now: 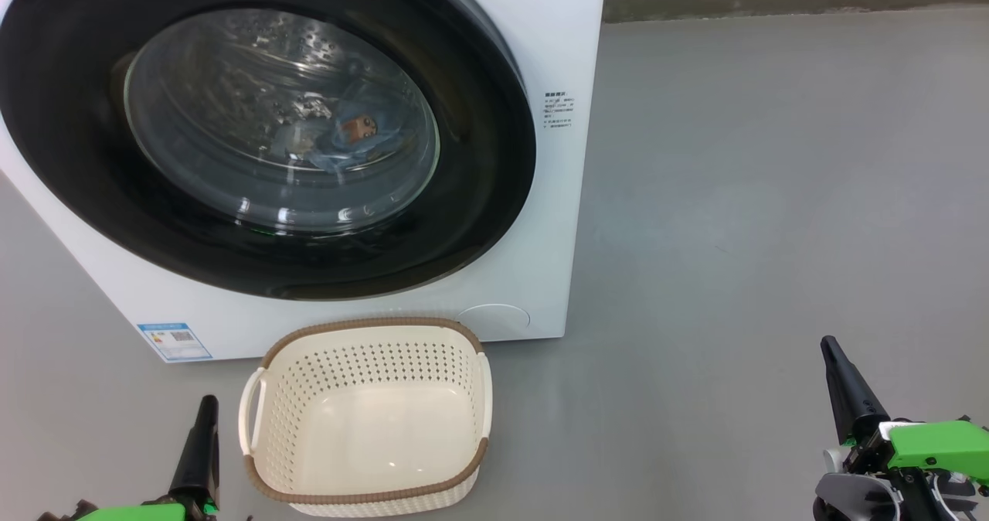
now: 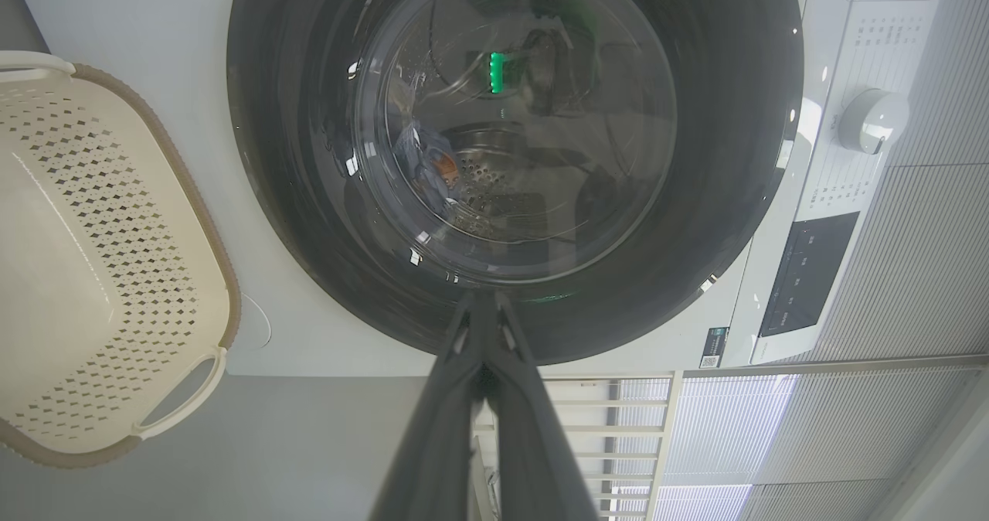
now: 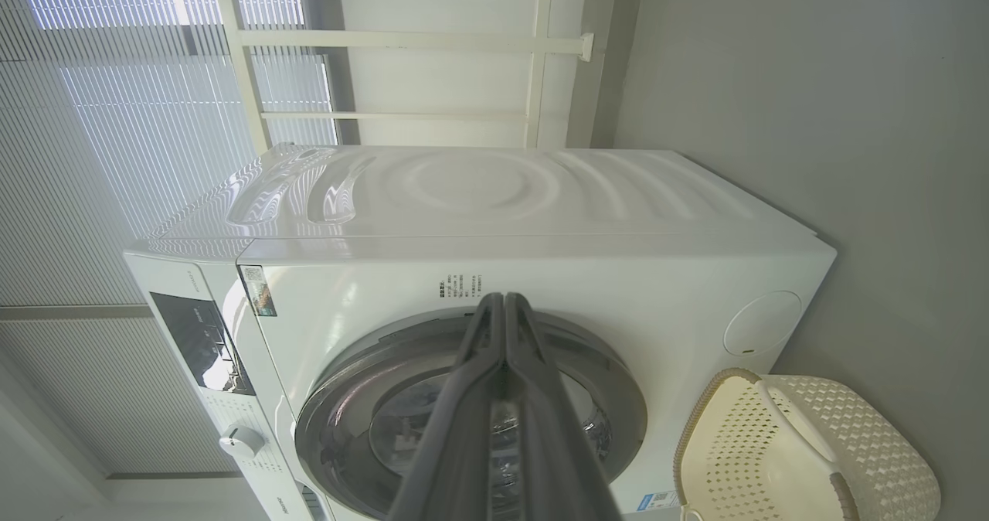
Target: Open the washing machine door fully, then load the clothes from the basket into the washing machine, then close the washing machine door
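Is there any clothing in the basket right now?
No, the basket is bare inside, and the blue clothes sit behind the glass of the washing machine door.

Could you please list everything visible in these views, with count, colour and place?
washing machine: one, white, on the grey floor.
washing machine door: one, glossy black, glass centre, shut.
clothes: one bundle, light blue, inside the machine behind the door glass.
basket: one, cream-white, brown rim, empty, before the machine.
label sticker: one, blue, machine's lower front corner.
knob: one, white, machine's front above the door.
left gripper: one, dark, shut, lower left.
right gripper: one, dark, shut, lower right.
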